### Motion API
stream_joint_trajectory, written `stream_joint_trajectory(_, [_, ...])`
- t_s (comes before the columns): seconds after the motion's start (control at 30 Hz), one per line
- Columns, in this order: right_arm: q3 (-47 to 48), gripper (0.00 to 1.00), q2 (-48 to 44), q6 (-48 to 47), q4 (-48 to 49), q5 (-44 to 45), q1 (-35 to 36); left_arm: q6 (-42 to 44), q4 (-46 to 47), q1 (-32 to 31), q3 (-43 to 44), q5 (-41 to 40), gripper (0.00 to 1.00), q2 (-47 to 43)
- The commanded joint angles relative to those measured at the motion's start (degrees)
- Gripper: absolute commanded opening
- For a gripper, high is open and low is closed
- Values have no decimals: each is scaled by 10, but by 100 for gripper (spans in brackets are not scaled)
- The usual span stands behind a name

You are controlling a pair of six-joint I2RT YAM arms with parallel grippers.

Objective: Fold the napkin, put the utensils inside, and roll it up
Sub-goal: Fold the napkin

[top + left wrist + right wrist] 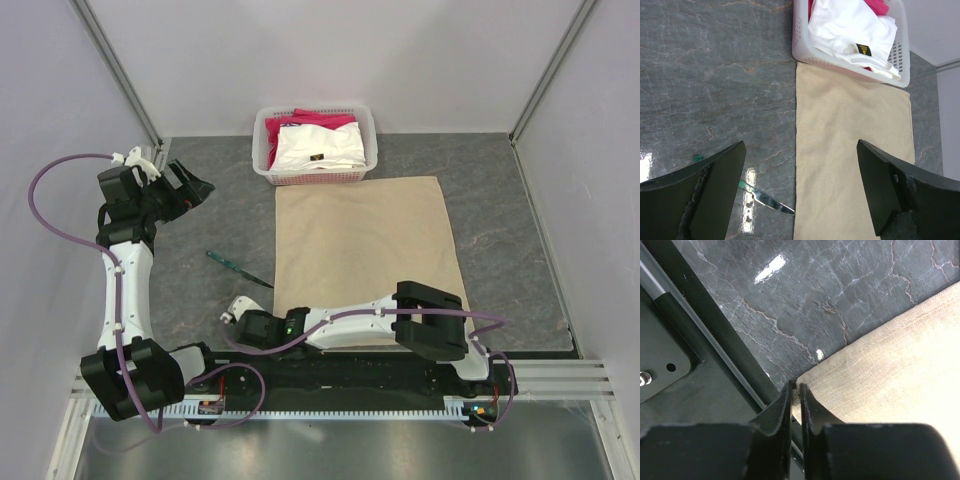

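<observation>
The napkin [360, 245] lies flat mid-bench [500, 220], with the knife [238, 270] at its 8 o'clock. The right end effector [796, 389] pinches nearly shut on the napkin's 7 o'clock corner, likely to start the fold. The left end effector [801, 145] hangs wide open and empty at 10 o'clock.

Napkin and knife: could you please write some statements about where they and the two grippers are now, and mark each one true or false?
1. The napkin lies flat and unfolded. True.
2. The knife lies on top of the napkin. False: it lies beside the napkin's left edge.
3. The left gripper is open and holds nothing. True.
4. The right gripper is wide open above the basket. False: it is shut on the napkin's near left corner.
5. The basket is empty. False: it holds a white cloth and a pink-red cloth.
</observation>
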Motion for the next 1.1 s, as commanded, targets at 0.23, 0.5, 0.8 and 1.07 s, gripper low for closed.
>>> stream_joint_trajectory(0.23, [24, 0, -9, 7, -22, -25, 0, -15, 19, 3, -1, 2, 100, -11])
stream_joint_trajectory(0.5, [15, 0, -95, -13, -33, -23, -65, -14, 19, 4, -1, 2, 100, -12])
stream_joint_trajectory(0.8, [-48, 0, -151, -51, -49, 18, -202, -21, 23, 6, -3, 18, 100, -5])
stream_joint_trajectory(1.07, [-49, 0, -125, -101, -48, 48, -331, -22, 25, 6, -5, 24, 100, -3])
